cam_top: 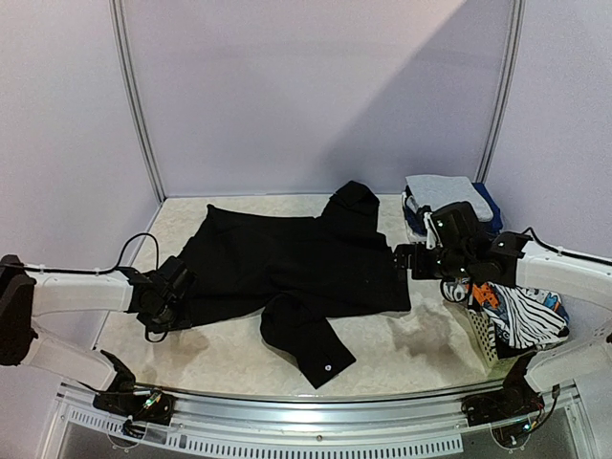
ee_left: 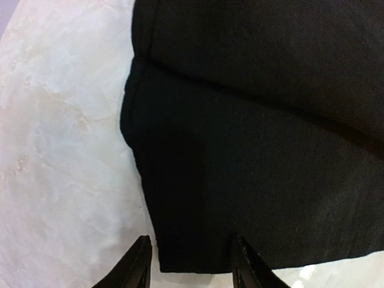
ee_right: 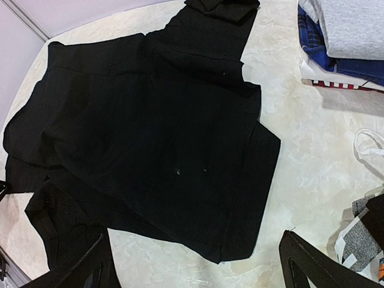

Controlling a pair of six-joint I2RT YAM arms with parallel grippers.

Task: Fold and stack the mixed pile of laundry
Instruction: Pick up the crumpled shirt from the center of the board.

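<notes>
My left pincer (cam_top: 177,287) (ee_left: 192,267) sits low at the left edge of the black top (cam_top: 296,258) (ee_left: 252,120). Its jaws are half-spread with the cloth's edge between them, and I see no pinch in the fabric. The top lies spread across the middle of the surface (cam_top: 402,354), one sleeve toward the far wall and the other (cam_top: 311,344) angled toward the near edge. My right pincer (cam_top: 406,260) (ee_right: 198,270) hangs over the top's right edge, jaws wide and holding nothing. Behind it at far right is a folded stack, with a grey shirt (cam_top: 440,189) (ee_right: 354,30) on navy pieces (cam_top: 488,206) (ee_right: 315,42). At near right, under the right arm, the basket (cam_top: 481,335) holds striped cloth (cam_top: 526,320).
</notes>
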